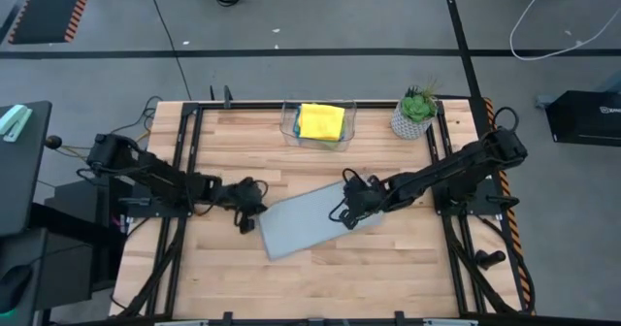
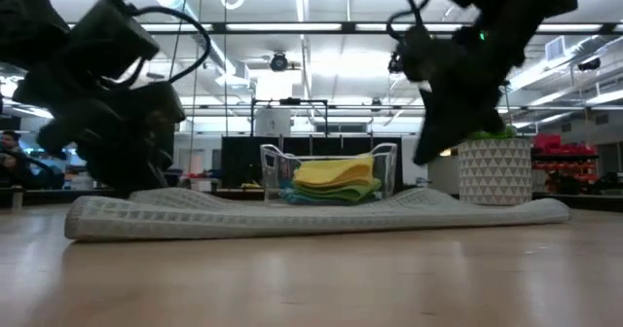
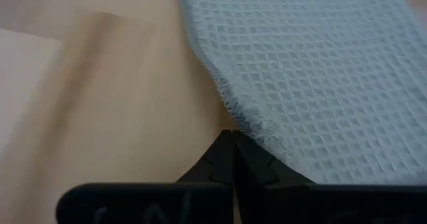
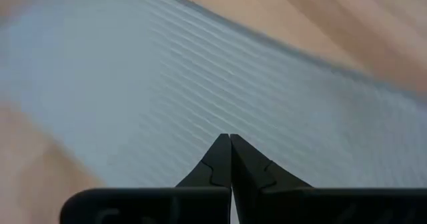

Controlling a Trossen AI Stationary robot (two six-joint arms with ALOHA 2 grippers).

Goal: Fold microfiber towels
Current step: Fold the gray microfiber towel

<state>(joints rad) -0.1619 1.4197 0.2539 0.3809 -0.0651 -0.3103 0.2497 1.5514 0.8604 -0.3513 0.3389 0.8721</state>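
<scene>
Two grippers are mine, and only the left is down at the grey towel [image 1: 310, 224] lying on the worktop [image 1: 388, 277]; the right is raised above it. My left gripper [image 1: 248, 215] is pressed together at the towel's left edge. I cannot tell if it pinches the cloth. My right gripper [image 1: 346, 212] is pressed together too, over the towel's right end, with nothing clearly held. The towel looks folded to a long strip, so I think one more fold is left. The clear bin [image 1: 288, 130] at the back keeps the yellow towel [image 1: 321, 121] on top, out of my way.
</scene>
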